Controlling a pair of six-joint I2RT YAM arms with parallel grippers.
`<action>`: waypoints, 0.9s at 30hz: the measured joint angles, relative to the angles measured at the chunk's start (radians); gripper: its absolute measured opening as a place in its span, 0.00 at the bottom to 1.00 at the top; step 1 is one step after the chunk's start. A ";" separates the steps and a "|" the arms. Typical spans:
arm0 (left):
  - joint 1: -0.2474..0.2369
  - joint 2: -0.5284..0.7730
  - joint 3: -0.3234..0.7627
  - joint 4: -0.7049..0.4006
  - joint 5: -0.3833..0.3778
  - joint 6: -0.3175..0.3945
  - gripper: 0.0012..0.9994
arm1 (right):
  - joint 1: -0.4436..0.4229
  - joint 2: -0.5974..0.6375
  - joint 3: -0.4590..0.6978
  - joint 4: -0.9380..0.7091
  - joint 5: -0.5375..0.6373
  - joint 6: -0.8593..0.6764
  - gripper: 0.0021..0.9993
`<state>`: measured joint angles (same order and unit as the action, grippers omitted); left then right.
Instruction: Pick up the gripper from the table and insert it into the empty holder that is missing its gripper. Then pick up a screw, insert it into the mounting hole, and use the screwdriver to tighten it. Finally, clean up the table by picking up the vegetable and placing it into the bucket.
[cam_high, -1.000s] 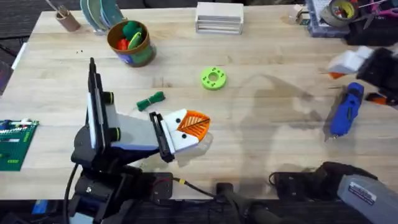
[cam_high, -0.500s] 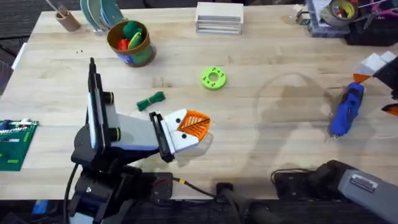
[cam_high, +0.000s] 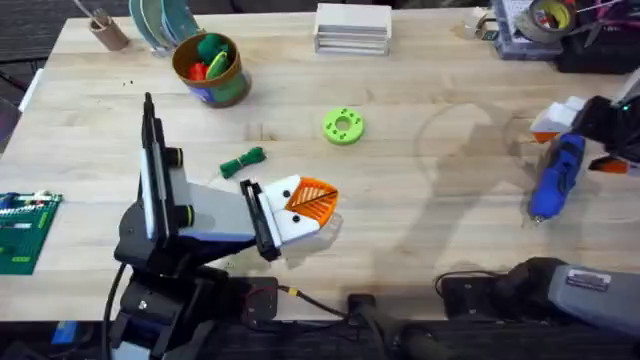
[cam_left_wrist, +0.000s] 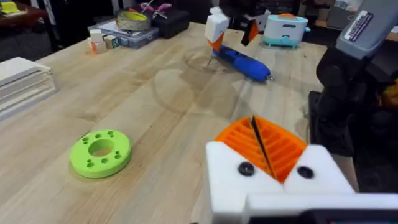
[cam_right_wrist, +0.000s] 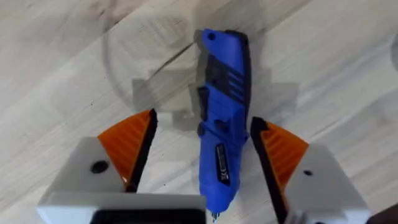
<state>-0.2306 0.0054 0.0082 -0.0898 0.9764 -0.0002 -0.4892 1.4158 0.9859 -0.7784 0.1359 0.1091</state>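
Observation:
The blue screwdriver (cam_high: 553, 182) lies near the table's right edge, tip toward the front. My right gripper (cam_high: 577, 148) is open and straddles its rear end. In the right wrist view the orange pads (cam_right_wrist: 132, 147) stand either side of the screwdriver (cam_right_wrist: 221, 118) with a gap on each side. My left gripper (cam_high: 304, 206) rests shut and empty at front centre, its pads (cam_left_wrist: 261, 144) pressed together. The dark green vegetable (cam_high: 243, 161) lies just behind it. The bucket (cam_high: 208, 68) stands at the back left with toys inside. The loose gripper part, holder and screw are out of view.
A lime-green disc (cam_high: 343, 126) with holes sits mid-table, also near my left gripper (cam_left_wrist: 101, 151). A white box (cam_high: 352, 27), a brown cup (cam_high: 105, 30) and a tape tray (cam_high: 540, 25) line the back edge. A green board (cam_high: 20, 230) lies front left.
My right gripper swung out toward the right edge, then came back and settled astride the screwdriver's rear end. The left arm, the vegetable and the screwdriver have stayed put.

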 joint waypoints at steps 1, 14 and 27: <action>0.000 0.000 0.000 0.000 0.000 0.000 0.01 | 0.000 0.012 0.000 0.006 -0.004 -0.013 0.99; 0.000 0.000 0.000 0.000 0.000 0.000 0.01 | -0.076 0.060 0.000 0.030 -0.023 -0.118 0.99; 0.000 0.000 0.000 0.000 0.000 0.000 0.01 | -0.140 0.137 -0.001 0.071 -0.089 -0.178 0.99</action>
<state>-0.2306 0.0055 0.0082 -0.0898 0.9764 -0.0002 -0.6296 1.5531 0.9852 -0.7074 0.0464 -0.0685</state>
